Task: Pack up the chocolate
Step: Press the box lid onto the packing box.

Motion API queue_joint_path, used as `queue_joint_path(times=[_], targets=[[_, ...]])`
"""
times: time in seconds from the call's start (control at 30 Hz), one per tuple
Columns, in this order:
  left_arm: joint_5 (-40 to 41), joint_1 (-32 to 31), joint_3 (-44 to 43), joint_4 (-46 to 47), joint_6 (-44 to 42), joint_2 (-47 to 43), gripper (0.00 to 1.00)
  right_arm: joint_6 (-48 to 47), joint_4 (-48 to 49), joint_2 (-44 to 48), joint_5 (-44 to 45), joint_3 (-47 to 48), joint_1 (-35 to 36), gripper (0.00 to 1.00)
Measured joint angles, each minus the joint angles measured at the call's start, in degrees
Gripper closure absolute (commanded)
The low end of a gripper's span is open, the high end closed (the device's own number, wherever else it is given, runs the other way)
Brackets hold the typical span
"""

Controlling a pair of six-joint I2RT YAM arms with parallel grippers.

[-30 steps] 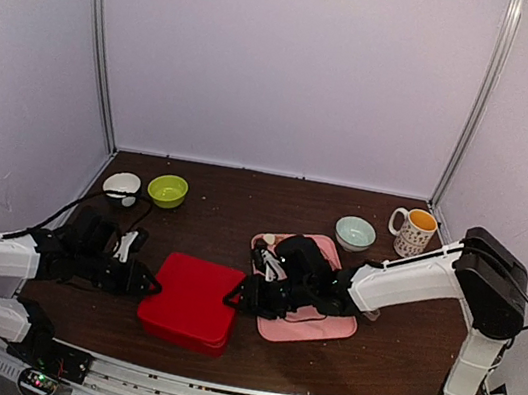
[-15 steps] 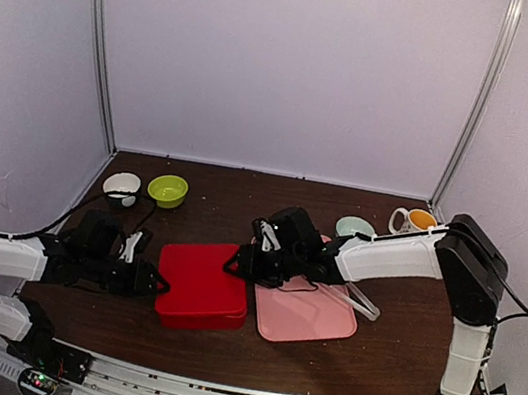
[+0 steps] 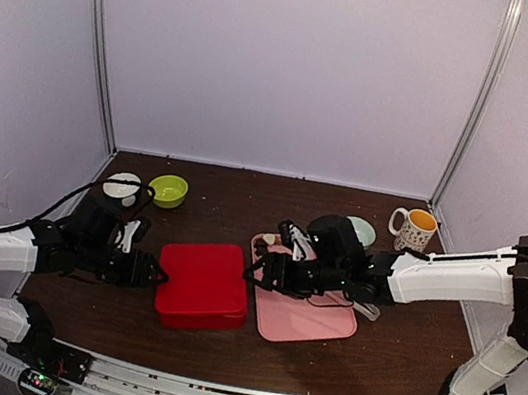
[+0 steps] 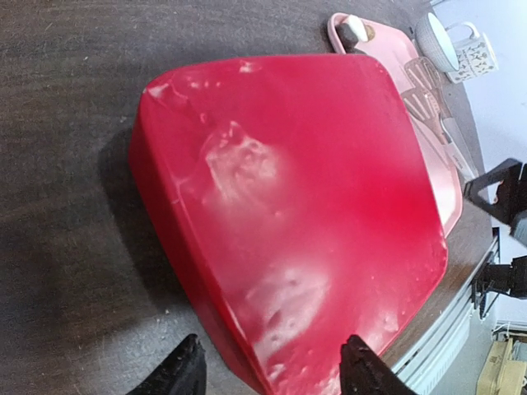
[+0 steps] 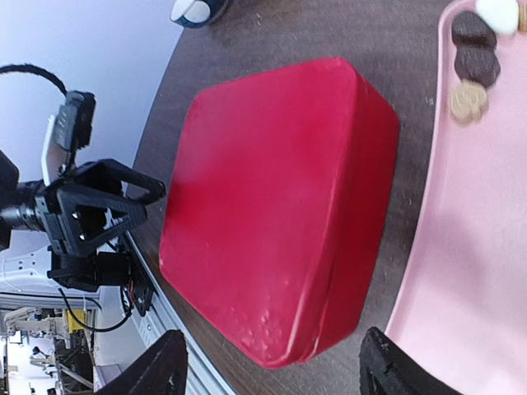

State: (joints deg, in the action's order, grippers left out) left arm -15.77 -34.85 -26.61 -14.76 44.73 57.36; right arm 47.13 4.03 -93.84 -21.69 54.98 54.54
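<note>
The left gripper (image 4: 272,374) has its fingers spread, with a near corner of the closed red box (image 4: 288,197) lying between the tips; I cannot tell whether they touch it. The right gripper (image 5: 280,366), also spread, faces the box's opposite end, and a corner lies between its tips too. A pink tray (image 5: 469,271) runs just beside the right gripper. Farther ahead, the chocolate (image 5: 476,51) sits in the tray's far corner as a few dark, tan and white pieces.
</note>
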Motion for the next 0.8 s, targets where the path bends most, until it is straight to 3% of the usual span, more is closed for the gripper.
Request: queue_joint_path(times=[0.23, 0.5, 0.8], targets=[[0.17, 0.02, -1.29, 0.79, -0.87, 5.9, 0.48, 5.31, 4.0, -2.12, -1.4, -6.14, 3.1, 0.35], [-1.42, 0.11, -2.36, 4.94, -1.03, 11.39, 0.62, 10.71, 12.59, -7.23, -3.39, -6.16, 4.35, 0.4], [-1.36, 0.92, -2.56, 7.89, -0.68, 13.88, 0.74, 12.85, 12.7, -8.83, -3.52, -5.77, 3.93, 0.52]])
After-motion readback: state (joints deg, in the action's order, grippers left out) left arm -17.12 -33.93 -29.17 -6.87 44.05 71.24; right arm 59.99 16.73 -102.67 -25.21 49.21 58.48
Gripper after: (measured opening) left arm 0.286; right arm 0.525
